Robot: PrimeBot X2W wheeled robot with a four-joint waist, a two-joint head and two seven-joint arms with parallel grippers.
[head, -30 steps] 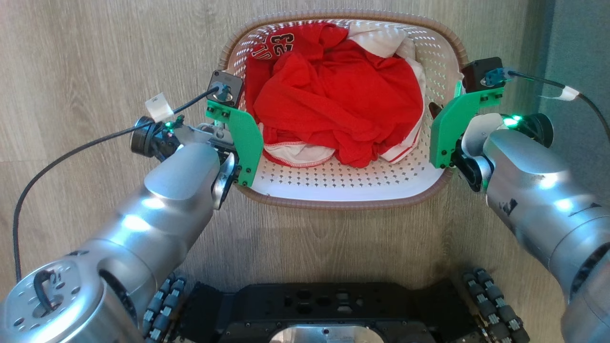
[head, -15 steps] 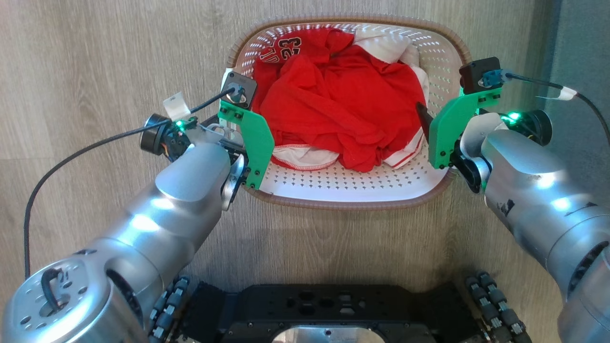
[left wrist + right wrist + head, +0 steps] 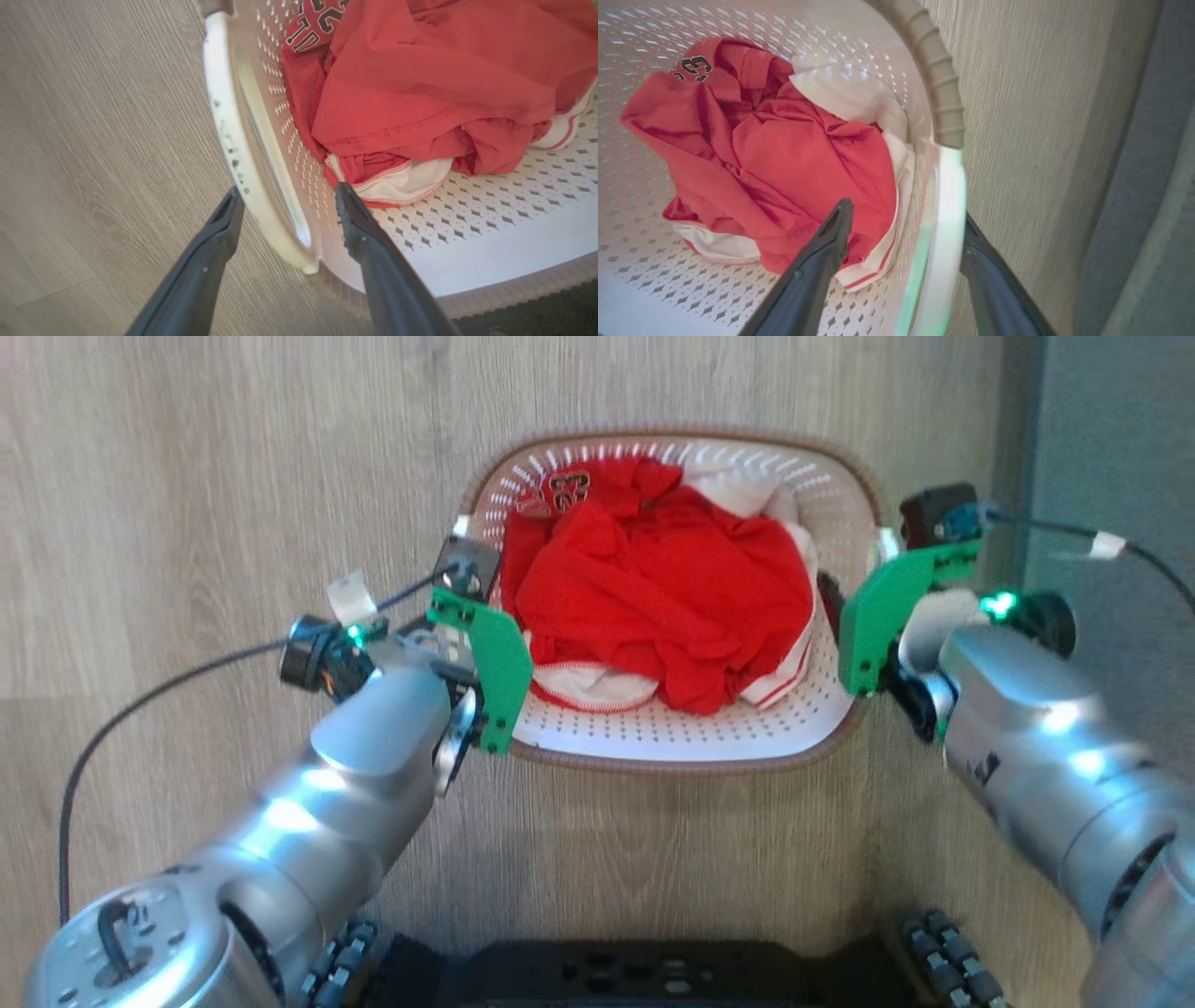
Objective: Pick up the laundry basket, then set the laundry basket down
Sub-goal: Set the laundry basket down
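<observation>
The laundry basket (image 3: 672, 765) stands on the wooden floor in front of me, white and perforated with a brown rim, holding red and white clothes (image 3: 653, 607). My left gripper (image 3: 288, 189) is open. One finger is outside the basket's left white handle (image 3: 224, 121) and the other is inside the wall, with a gap on each side. My right gripper (image 3: 906, 211) is open in the same way astride the right handle (image 3: 950, 186). In the head view green wrist brackets cover most of both grippers.
Wooden floor (image 3: 187, 476) lies all around the basket. A grey strip (image 3: 1102, 429) runs along the right side, close to the right arm. My dark wheeled base (image 3: 653, 975) is just below the basket. A black cable (image 3: 168, 681) trails off the left wrist.
Both grippers have gone from shut on the handles to open around them. The head camera has pulled back, so the basket looks smaller and sits lower in the picture.
</observation>
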